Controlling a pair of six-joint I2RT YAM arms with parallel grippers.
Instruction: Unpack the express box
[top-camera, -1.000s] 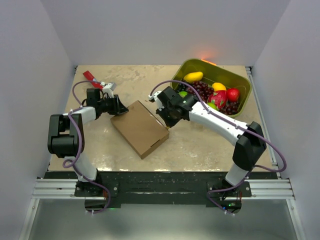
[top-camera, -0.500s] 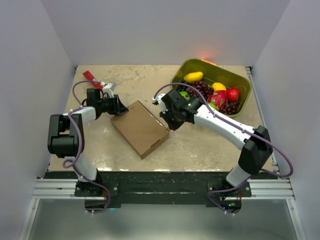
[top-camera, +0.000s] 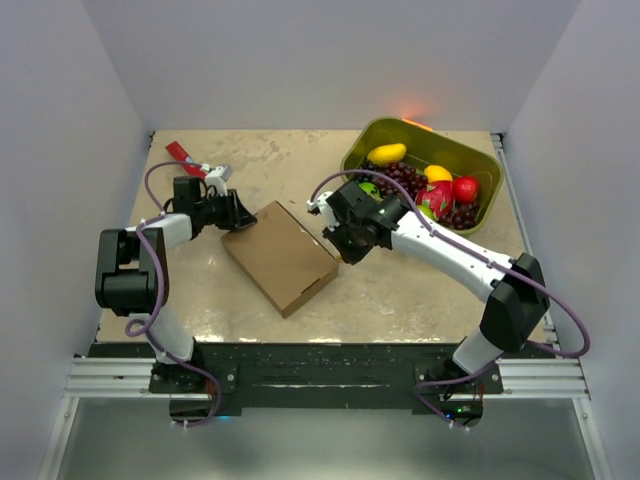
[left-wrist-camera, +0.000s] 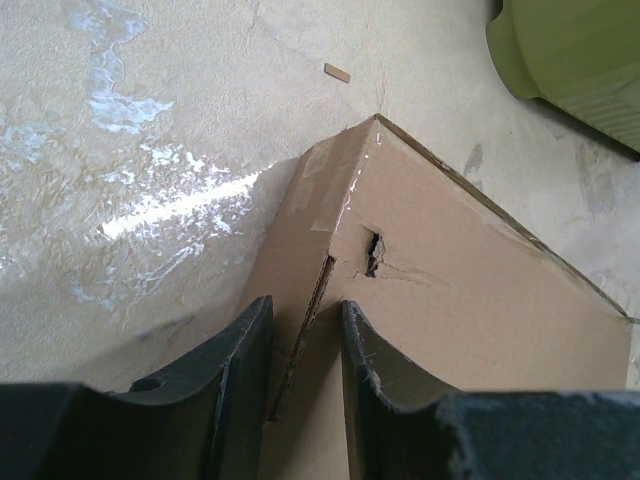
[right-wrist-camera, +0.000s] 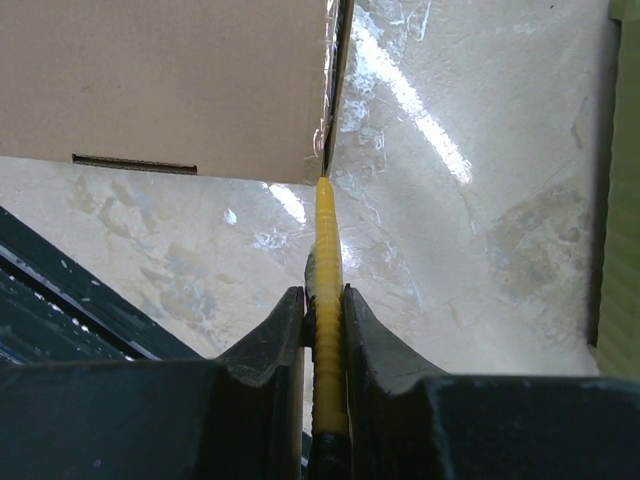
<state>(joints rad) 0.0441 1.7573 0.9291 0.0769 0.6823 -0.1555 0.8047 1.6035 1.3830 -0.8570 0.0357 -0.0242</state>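
Straddling express box (left-wrist-camera: 480, 290) edge: left jaws

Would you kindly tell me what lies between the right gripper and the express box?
A thin yellow tool, clamped in the right gripper, bridges that stretch, with its tip at the express box edge. The right wrist view shows this.

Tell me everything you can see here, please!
Express box: 1, brown, middle of the table, closed.
Tub: 1, olive-green, far right.
Fruit: several, yellow, red, green, dark grapes, inside the tub.
Red object: 1, far left; too small to name.
Cardboard scrap: 1, tan, beyond the box.
Thin tool: 1, yellow, tip at the box's edge.
Table: 1, beige.
Left arm: 1, black-and-white, jaws astride the box's edge.
Right arm: 1, black-and-white, jaws clamping the tool.
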